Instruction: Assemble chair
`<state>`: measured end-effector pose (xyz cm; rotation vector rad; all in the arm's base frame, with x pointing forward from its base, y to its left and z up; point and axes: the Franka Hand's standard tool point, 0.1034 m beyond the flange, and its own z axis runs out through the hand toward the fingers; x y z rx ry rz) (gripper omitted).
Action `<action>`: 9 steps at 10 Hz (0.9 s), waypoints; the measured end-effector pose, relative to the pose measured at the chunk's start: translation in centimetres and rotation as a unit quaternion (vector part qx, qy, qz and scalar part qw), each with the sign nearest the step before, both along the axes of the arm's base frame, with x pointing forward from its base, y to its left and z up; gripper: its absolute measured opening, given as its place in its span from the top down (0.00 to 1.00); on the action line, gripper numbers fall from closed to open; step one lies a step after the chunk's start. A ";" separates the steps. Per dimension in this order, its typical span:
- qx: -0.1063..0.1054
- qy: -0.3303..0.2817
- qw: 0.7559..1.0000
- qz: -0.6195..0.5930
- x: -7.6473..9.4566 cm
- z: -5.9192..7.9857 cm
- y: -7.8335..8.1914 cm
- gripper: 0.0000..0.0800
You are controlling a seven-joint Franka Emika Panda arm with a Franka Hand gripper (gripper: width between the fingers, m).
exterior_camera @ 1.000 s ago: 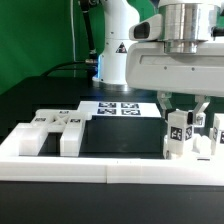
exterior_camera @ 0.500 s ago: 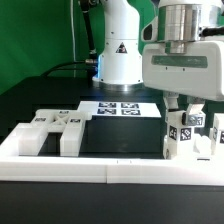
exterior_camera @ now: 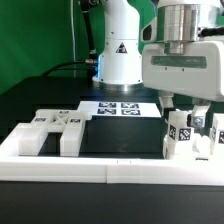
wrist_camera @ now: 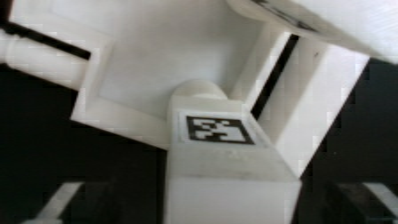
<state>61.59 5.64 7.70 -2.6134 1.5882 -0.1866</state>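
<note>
The chair is in loose white tagged parts. One cluster (exterior_camera: 186, 136) stands upright at the exterior view's right, against the low white border wall (exterior_camera: 100, 166). My gripper (exterior_camera: 186, 108) hangs straight above it, open, its fingers (exterior_camera: 164, 103) straddling the top of the tallest piece. In the wrist view that white piece with a square tag (wrist_camera: 219, 130) runs between the gripper (wrist_camera: 221, 205) fingers (wrist_camera: 57, 203), with dark gaps on both sides, so nothing is held. More chair parts (exterior_camera: 55, 129) lie at the exterior view's left.
The marker board (exterior_camera: 120, 107) lies flat behind the black mat (exterior_camera: 120, 135). The robot's white base (exterior_camera: 122, 55) stands behind it, in front of a green backdrop. The border wall runs along the front and both sides.
The jaws have spread apart, letting go of the upright white piece. The gripper had turned in place before that.
</note>
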 end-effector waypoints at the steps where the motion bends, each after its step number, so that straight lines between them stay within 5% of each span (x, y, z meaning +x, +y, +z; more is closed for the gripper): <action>1: -0.006 0.000 0.999 0.044 0.0 0.0 0.0 0.23; 7: -0.050 0.001 0.943 0.330 0.0 -0.1 -0.9 0.19; 9: -0.070 0.004 0.898 0.435 0.0 -0.1 -1.3 0.19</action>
